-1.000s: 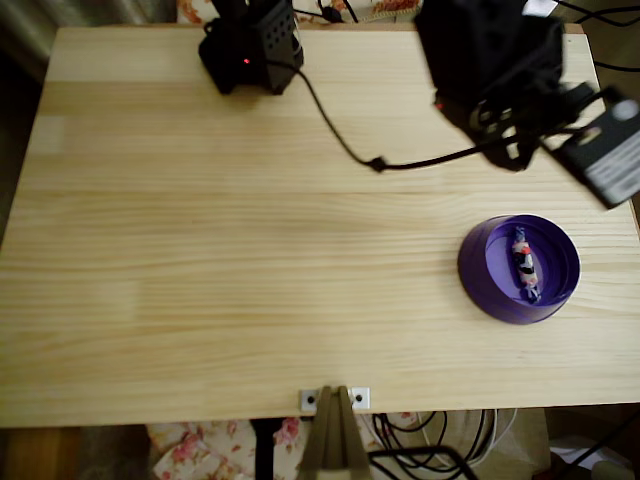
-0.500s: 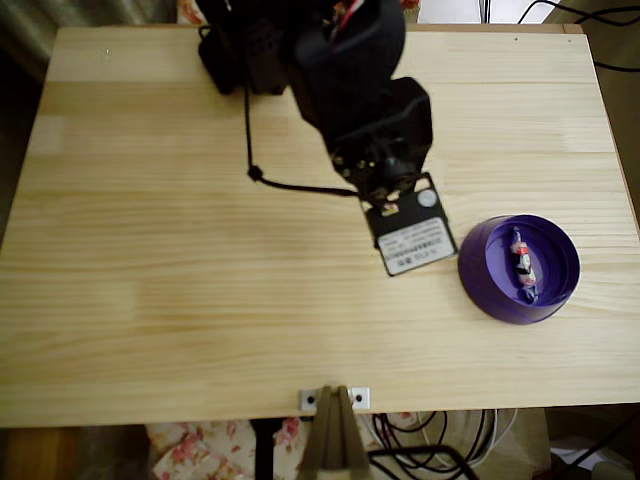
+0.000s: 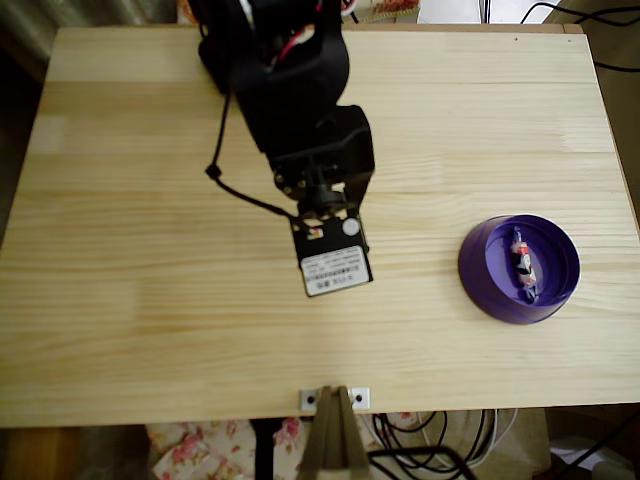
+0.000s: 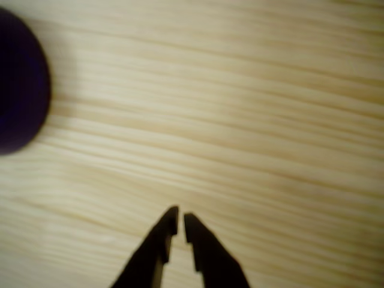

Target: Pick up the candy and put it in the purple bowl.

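Candy (image 3: 523, 263): lies inside the bowl (image 3: 483, 268), near its middle; task looks done
Claw (image 4: 178, 223): tips nearly together with only a thin slit between, nothing held, above bare table (image 4: 240, 108) in the wrist view
Arm (image 3: 300, 110): reaches to mid-table in the overhead view, well apart from the bowl
Risk: a sweep toward the bowl could knock it, or the cable (image 3: 235, 185) could drag
Room: open wood all round; bowl sits near the right edge

Candy (image 3: 523, 263) in purple bowl (image 3: 478, 283), table (image 3: 150, 250) right; arm (image 3: 300, 110) mid-table, well left of bowl.
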`<action>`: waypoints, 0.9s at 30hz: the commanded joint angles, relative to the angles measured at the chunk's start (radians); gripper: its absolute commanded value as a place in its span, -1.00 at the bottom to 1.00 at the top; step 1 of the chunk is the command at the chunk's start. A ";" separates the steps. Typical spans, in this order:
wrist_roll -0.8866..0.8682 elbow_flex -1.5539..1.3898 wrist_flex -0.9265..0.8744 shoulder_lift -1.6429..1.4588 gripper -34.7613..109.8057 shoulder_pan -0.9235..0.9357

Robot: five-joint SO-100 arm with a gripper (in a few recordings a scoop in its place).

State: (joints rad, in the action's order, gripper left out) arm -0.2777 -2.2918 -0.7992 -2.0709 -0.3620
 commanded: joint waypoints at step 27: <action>0.138 -0.660 -0.284 -1.227 -0.52 0.342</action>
State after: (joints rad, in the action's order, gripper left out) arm -0.1396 -2.9514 -1.0477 -3.2091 -0.0230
